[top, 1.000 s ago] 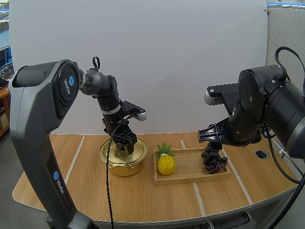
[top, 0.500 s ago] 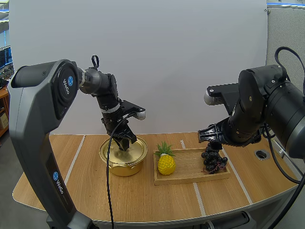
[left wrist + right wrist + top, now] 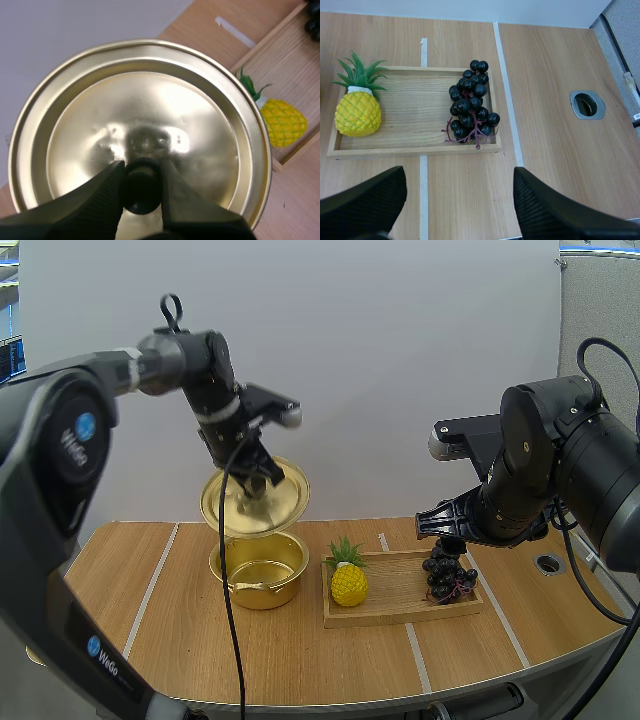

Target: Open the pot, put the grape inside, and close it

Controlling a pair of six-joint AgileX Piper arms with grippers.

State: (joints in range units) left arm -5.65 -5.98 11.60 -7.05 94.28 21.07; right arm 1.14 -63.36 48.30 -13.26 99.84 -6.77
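Here, on the worktop [image 3: 300, 650], a wooden tray [image 3: 400, 585] sat just right of the open pot [image 3: 262, 595]. The lid [image 3: 285, 502] hung tilted in the air above the pot. On the tray, a toy pineapple [image 3: 358, 112] stood at the left end and the grapes [image 3: 470, 102] lay at the right end, apart from it. The left gripper [image 3: 141, 166] was clamped on the lid's small black knob [image 3: 142, 187]. The right gripper [image 3: 459, 172], fingers apart and empty, hovered above the grapes. The likeliest trouble is the lid: pinched only by that knob and tilted, it could swing or slip. Hanging over the pot, it could also block the grapes' path in.
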